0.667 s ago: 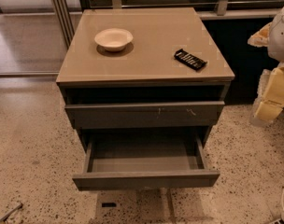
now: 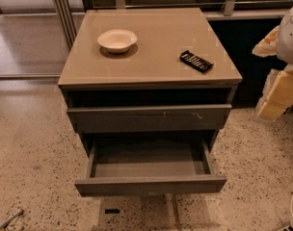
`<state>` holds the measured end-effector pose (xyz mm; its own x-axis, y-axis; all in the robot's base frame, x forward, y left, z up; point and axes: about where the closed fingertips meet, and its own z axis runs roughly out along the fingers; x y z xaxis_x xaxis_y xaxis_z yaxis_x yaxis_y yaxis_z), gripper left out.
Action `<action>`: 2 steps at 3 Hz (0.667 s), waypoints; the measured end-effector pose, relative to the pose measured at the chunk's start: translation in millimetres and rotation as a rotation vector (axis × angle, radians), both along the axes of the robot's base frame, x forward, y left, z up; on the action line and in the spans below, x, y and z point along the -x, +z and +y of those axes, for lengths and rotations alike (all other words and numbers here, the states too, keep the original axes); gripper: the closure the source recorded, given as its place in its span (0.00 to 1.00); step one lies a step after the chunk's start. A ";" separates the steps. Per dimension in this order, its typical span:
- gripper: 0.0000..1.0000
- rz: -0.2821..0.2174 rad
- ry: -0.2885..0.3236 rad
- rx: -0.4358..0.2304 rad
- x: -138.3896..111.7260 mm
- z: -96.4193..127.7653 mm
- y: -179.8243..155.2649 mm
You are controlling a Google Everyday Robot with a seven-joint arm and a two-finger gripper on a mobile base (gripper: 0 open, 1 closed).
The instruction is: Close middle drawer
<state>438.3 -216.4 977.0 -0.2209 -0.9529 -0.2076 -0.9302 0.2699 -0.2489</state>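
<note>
The middle drawer (image 2: pixel 150 186) stands pulled far out of the grey cabinet, its plain grey front low in the view and its empty grey box interior (image 2: pixel 149 163) open to view. Above it sits the wider grey front with small white scratch marks (image 2: pixel 149 118), nearly in. My gripper (image 2: pixel 275 97) is at the right edge of the view, beside the cabinet's right side and higher than the cabinet top. It is apart from the open drawer and touches nothing that I can see.
On the cabinet top (image 2: pixel 151 57) a white bowl (image 2: pixel 117 40) sits at the back left and a black remote (image 2: pixel 196 61) at the right. Speckled floor lies around the cabinet. Metal posts (image 2: pixel 64 13) stand at the back left.
</note>
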 end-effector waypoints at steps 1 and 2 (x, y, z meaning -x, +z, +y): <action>0.42 -0.007 -0.001 0.000 -0.1 0.7 0.5; 0.65 -0.004 0.001 -0.014 0.8 3.4 -25.3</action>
<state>437.5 -213.1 951.7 -0.2193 -0.9502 -0.2214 -0.9295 0.2724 -0.2486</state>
